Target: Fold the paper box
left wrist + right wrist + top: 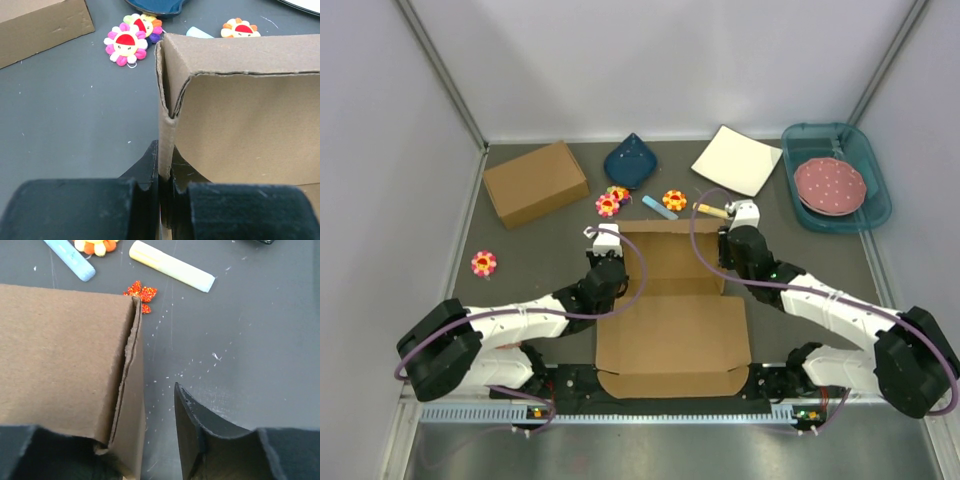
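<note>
**Fingers.** Left gripper: fingers pressed together, pinching the raised left side wall of the paper box low down. Right gripper: fingers spread, straddling the box's right wall. The outer finger stands clear of the cardboard, so no pinch there.

**Box.** It sits between the two arms. Its far half has the walls up; its near half, the lid panel, lies flat toward the bases.

**Step (judged).** Setting the side walls upright.
- Close the right fingers square on the right wall, low near the crease, to match the left pinch.
- Hold both walls vertical.
- Go easy on the doubled edge at the corner, which looks easy to crush.

**Pose.** Left arm lies low, reaching diagonally from near-left of the box to its left wall. Right arm mirrors it from near-right.
</note>
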Robot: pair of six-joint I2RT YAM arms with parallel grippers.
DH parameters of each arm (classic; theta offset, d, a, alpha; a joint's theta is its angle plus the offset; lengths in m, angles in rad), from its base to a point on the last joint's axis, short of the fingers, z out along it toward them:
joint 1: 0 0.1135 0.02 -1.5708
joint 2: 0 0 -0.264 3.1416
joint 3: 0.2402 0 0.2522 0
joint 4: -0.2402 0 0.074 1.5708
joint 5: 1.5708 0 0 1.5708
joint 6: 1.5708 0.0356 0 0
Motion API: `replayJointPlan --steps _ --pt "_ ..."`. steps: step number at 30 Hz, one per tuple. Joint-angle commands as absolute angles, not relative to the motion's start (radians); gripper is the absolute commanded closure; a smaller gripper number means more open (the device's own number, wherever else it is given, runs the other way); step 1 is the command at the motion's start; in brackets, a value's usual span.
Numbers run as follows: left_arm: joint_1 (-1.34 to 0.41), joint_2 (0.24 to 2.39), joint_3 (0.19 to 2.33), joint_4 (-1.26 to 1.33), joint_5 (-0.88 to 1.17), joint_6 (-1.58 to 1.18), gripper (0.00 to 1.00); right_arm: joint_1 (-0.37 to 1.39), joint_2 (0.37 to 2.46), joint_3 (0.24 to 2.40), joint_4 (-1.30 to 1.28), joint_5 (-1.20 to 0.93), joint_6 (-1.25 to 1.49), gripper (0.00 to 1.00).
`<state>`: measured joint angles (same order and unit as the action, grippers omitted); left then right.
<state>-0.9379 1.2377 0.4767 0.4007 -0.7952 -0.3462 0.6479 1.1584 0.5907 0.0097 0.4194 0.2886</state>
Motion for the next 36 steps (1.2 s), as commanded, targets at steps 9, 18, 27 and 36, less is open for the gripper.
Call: replayJointPlan --steps 9,18,27,36 --pt "-0.960 1.230 0.522 0.451 -0.818 -0.379 1.00 0.657 1.249 0.657 -0.032 0.480 0.291 1.00" --pt "-0.969 1.262 0.563 0.371 -0.909 -0.399 1.00 0.660 1.229 0.667 -0.104 0.379 0.344 0.57" --pt "-0.973 1.275 0.574 0.344 -0.922 -0.423 1.00 0.660 1.215 0.617 -0.104 0.341 0.360 0.59" --pt "-0.979 1.273 0.583 0.342 -0.920 -0.417 1.00 0.680 1.261 0.629 -0.120 0.402 0.350 1.00"
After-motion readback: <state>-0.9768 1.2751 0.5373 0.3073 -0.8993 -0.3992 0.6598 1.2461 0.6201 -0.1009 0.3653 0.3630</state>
